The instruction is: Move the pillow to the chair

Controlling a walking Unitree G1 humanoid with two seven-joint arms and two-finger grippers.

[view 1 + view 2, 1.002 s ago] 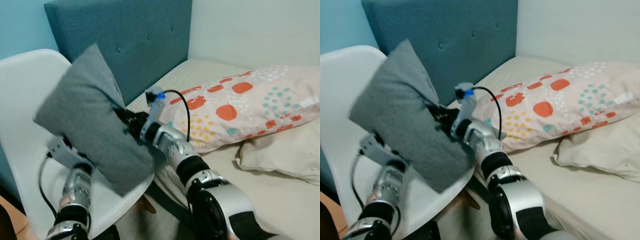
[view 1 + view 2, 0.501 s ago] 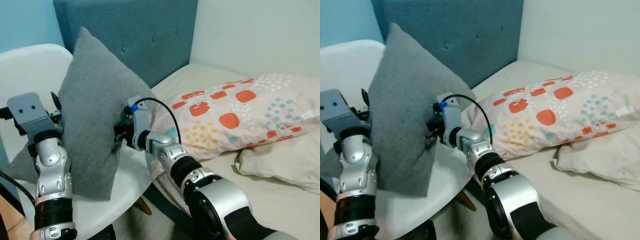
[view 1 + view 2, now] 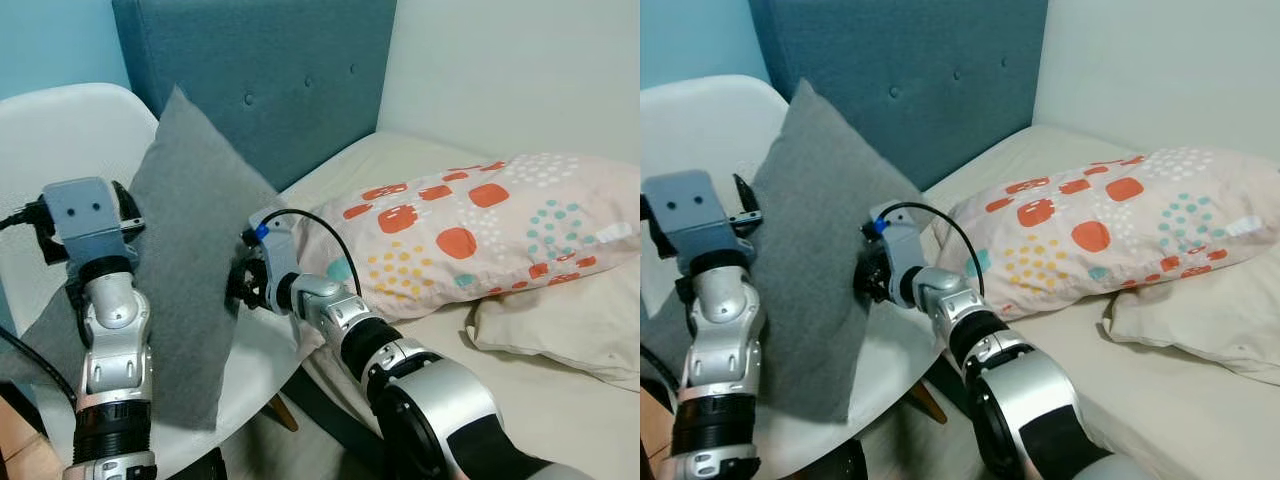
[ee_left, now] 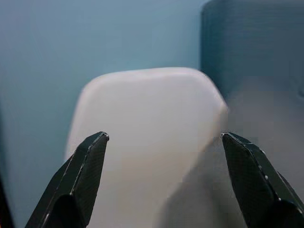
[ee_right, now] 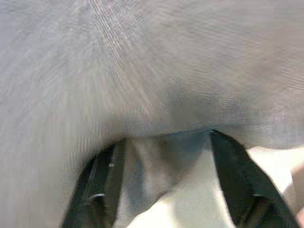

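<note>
The grey pillow [image 3: 190, 260] stands on edge on the seat of the white chair [image 3: 60, 150], leaning toward its backrest, one corner pointing up. The right gripper [image 5: 164, 183] has its fingers spread against the pillow's lower side, clamping nothing. The left gripper [image 4: 164, 180] is spread wide too, beside the pillow's other face, facing the chair back. Behind rises a teal headboard [image 3: 270, 70]; just beside the chair the bed [image 3: 560, 400] carries a patterned pillow [image 3: 470, 225] over a cream pillow [image 3: 560, 315].
</note>
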